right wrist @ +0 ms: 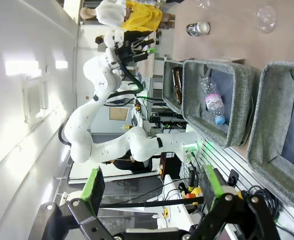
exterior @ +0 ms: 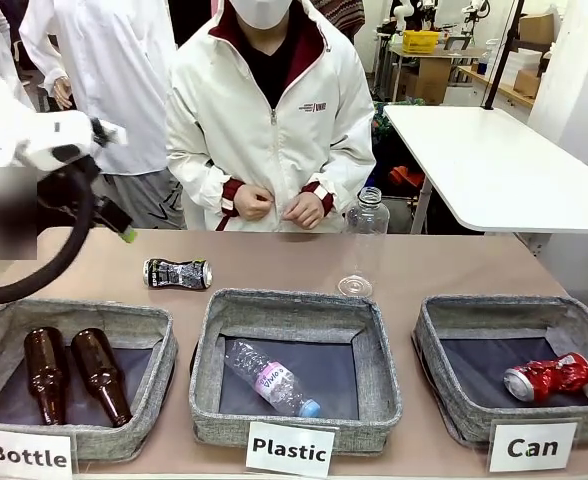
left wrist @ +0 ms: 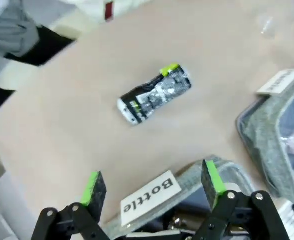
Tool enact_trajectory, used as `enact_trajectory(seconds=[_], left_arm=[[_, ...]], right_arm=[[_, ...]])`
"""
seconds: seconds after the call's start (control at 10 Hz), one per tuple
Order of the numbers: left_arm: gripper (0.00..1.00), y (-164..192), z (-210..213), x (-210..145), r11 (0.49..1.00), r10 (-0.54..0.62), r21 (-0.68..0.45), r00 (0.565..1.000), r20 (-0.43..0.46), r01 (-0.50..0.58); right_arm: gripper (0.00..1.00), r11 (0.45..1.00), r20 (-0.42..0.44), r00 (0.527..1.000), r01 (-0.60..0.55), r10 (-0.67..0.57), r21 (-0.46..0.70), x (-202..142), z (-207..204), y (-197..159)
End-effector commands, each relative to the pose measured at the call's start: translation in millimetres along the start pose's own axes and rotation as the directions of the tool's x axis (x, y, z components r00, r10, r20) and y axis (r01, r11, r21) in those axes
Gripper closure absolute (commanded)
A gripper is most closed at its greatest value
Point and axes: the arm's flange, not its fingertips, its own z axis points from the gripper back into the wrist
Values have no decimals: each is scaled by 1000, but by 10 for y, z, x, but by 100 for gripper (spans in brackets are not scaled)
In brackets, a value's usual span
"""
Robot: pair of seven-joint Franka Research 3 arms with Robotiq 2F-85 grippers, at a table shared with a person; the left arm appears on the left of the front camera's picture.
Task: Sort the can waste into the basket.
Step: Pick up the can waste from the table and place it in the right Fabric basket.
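Observation:
A crushed black can [exterior: 177, 273] with white print lies on the bare table behind the left bin. From above, the left wrist view has this black can [left wrist: 154, 93] beyond my left gripper [left wrist: 153, 184], whose green-padded fingers stand open with nothing between them. My left gripper [exterior: 119, 225] hangs high at the table's left. A crushed red can [exterior: 549, 377] lies inside the grey basket [exterior: 444, 322] signed "Can" at the right. My right gripper [right wrist: 152, 184] is open and empty, off the table's side, with the basket [right wrist: 274, 115] far ahead.
The "Bottle" bin [exterior: 124, 320] holds two brown bottles and the "Plastic" bin [exterior: 294, 302] holds a clear bottle. Another clear bottle [exterior: 364, 245] stands on the table behind the middle bin. A person's hands [exterior: 274, 205] rest at the far edge.

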Motion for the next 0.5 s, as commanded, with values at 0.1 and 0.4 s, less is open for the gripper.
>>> enact_trajectory(seconds=[0.1, 0.4], left_arm=[[1, 62, 101, 285, 992, -8, -129, 1000, -17, 6], [1, -99, -123, 109, 999, -44, -11, 998, -37, 44]], right_arm=[[0, 1000, -12, 1000, -20, 20, -2, 0, 32, 13], [0, 1000, -12, 1000, -20, 20, -2, 0, 32, 13]])
